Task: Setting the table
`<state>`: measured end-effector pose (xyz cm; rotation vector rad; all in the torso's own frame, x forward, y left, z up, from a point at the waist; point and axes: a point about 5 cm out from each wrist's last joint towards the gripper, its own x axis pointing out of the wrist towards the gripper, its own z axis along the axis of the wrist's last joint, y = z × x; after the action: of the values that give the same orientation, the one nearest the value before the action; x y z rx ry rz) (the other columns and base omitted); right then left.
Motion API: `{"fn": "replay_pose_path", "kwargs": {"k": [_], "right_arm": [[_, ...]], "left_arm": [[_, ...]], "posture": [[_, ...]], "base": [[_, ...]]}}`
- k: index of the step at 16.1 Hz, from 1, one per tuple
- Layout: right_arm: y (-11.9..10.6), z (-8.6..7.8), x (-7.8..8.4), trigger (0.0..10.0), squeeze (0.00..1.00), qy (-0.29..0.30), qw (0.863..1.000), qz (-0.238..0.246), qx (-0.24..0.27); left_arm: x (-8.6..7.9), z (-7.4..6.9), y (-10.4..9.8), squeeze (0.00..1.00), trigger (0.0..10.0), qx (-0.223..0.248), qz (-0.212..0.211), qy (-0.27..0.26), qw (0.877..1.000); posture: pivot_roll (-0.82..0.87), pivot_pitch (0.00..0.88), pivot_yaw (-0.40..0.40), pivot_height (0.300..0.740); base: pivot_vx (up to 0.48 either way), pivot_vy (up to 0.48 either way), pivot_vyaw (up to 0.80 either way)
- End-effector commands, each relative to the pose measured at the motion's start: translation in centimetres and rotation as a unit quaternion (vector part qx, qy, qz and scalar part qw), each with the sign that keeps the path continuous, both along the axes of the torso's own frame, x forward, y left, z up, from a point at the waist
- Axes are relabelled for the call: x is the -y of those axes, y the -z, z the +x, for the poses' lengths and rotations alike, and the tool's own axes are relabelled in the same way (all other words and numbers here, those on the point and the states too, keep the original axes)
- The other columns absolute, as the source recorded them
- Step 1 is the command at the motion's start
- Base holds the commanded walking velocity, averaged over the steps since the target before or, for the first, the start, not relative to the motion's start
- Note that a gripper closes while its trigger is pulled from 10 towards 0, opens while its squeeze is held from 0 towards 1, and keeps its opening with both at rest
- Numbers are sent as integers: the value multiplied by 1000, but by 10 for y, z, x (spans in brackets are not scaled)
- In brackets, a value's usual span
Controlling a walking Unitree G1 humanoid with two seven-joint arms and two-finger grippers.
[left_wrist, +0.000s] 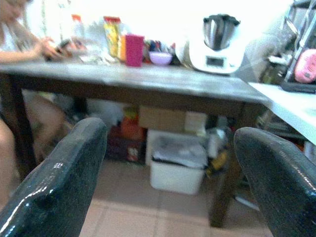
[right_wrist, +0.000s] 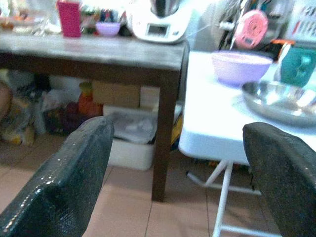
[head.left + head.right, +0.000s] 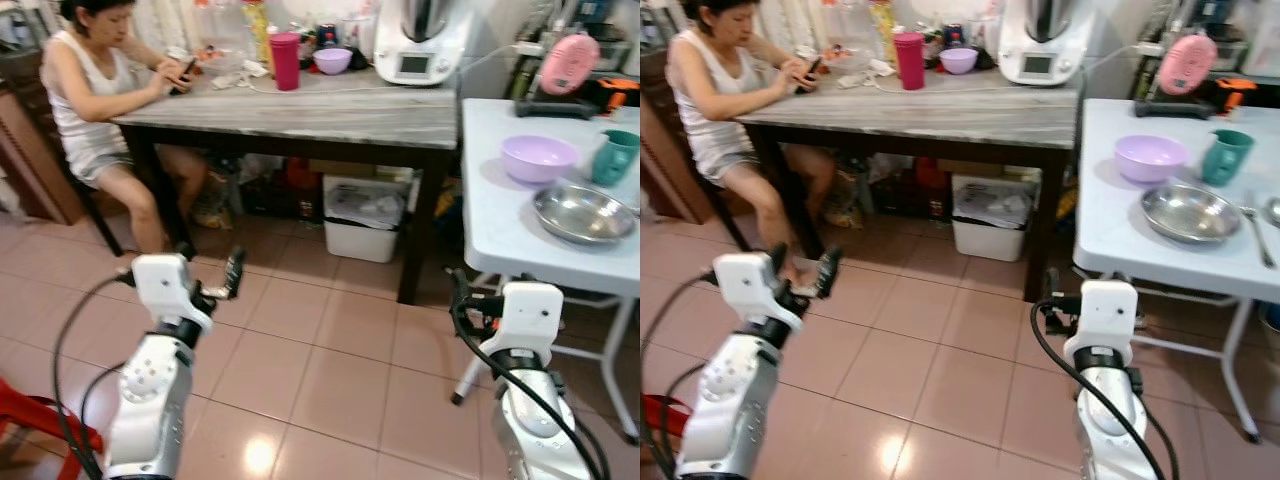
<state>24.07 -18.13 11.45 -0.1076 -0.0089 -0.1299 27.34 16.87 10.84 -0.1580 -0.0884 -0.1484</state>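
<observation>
Tableware for the setting lies on the white counter (image 3: 500,215) at the robot's right: a lilac bowl (image 3: 539,157) toward the back, a teal mug (image 3: 613,156) just beside it on the right, and a steel dish (image 3: 584,212) nearer the front edge; in the right eye view a fork (image 3: 1256,234) lies just right of the dish, and whether it touches the dish's rim is hard to tell. The counter's front edge overhangs its thin folding legs (image 3: 470,370), and its left edge stands near the dark wooden counter (image 3: 330,115) with a narrow gap between them.

On the wooden counter a pink tumbler (image 3: 285,61), a small lilac bowl (image 3: 332,61) and a white kitchen machine (image 3: 420,40) stand along the back; its front half is bare. Under it sits a white bin (image 3: 362,217). A person (image 3: 95,95) sits at its left end, holding a phone (image 3: 184,72).

Tiled floor (image 3: 320,350) stretches open between the robot and both counters; a red stool (image 3: 35,420) shows at the lower left.

The left hand (image 3: 213,284) is raised above the floor, fingers spread apart and holding nothing; the right hand (image 2: 180,168) is likewise parted and empty, pointing toward the white counter's near corner, well apart from the dish.
</observation>
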Motion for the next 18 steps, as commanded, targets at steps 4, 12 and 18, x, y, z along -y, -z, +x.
{"fn": "replay_pose_path", "kwargs": {"k": [4, 12, 18], "right_arm": [[1, 0, -1, 10000, 0, -5, 1000, 0, -4], [5, 1, -1, 10000, 0, -8, 1000, 7, -8], [7, 2, -3, 10000, 0, -14, 1000, 3, -9]], "left_arm": [[9, -3, 7, 0, 10000, -12, 6, 22, 1000], [13, -1, 5, 0, 10000, -10, 3, 61, 998], [20, -4, 6, 0, 10000, -13, -2, 82, 997]], "posture": [[-215, 0, 56, 740], [-220, 0, 67, 740], [-222, 0, 69, 740]], "base": [[0, 0, 0], [213, 0, -192], [173, 0, 0]]}}
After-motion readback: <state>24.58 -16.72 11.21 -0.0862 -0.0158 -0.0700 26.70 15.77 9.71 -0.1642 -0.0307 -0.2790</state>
